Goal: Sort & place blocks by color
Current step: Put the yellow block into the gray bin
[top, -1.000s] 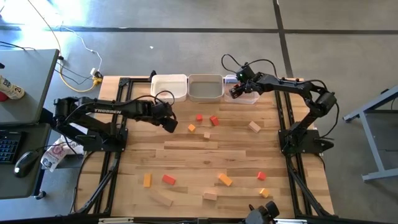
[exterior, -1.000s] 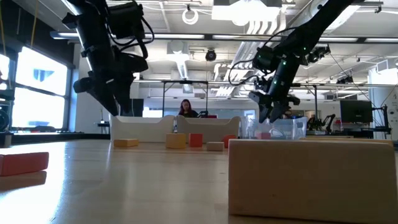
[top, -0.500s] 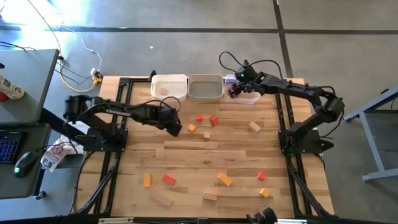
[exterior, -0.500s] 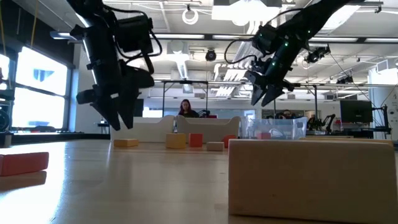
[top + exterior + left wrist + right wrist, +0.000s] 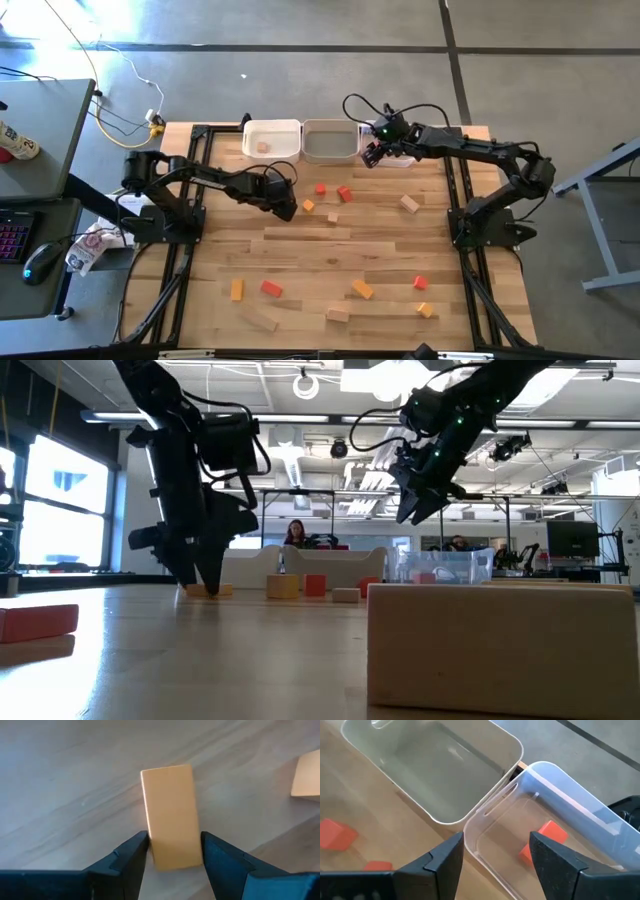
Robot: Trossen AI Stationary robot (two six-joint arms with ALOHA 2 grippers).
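3 bins [image 5: 329,141] on table [image 5: 330,250], desk [image 5: 40,130], seated person [image 5: 299,534]

- Bright, even light from ceiling lamps [image 5: 300,385]; a big window [image 5: 60,505] glows at one side of the level view.
- Sun patches wash out the floor [image 5: 60,25] in the overhead view.
- The arms show as dark silhouettes against the lit room.
- The nearest pale block [image 5: 500,645] is large and soft, out of focus.
- Glare streaks the clear bin [image 5: 560,820].

The worktop [image 5: 330,240] is pale planked wood, smooth and matt; on it, an orange block [image 5: 171,815] looks painted, beside matt black fingers [image 5: 127,862].
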